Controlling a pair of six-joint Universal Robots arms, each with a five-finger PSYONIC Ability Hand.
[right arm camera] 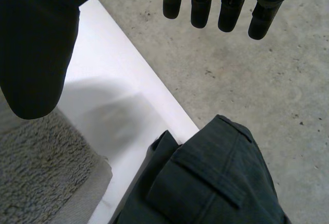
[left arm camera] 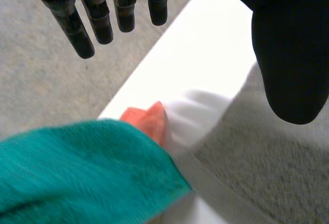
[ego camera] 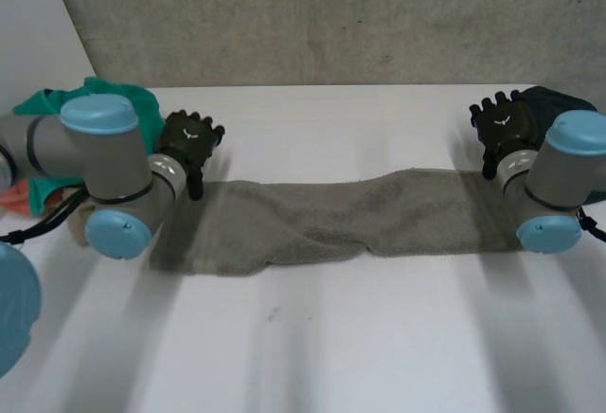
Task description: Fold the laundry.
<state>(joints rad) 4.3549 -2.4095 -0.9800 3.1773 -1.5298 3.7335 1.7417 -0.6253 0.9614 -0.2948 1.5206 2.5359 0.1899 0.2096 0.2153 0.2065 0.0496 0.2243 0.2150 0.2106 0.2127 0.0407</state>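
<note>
The grey towel (ego camera: 350,219) lies stretched out in a long strip across the white desk (ego camera: 331,337), running from one arm to the other. Its near long edge is rolled over on itself around the middle, and the strip bunches into a low hump just right of centre.

The left hand (ego camera: 189,143) sits at the far corner of the towel's left end. In the left wrist view its fingers (left arm camera: 103,13) are straight and spread, the thumb (left arm camera: 290,44) stands well apart from them, and nothing is held between.

The right hand (ego camera: 502,127) is at the far corner of the towel's right end. In the right wrist view its fingers (right arm camera: 205,3) are likewise straight and the thumb set wide, holding nothing; the towel's thick pile lies under the thumb.

A teal cloth (ego camera: 128,96) is heaped at the desk's left edge behind the left arm, with an orange cloth (left arm camera: 149,121) tucked beside it. A dark garment (right arm camera: 216,183) lies at the desk's far right corner, just beside the towel's end. Beyond the desk is a grey floor (ego camera: 331,15).
</note>
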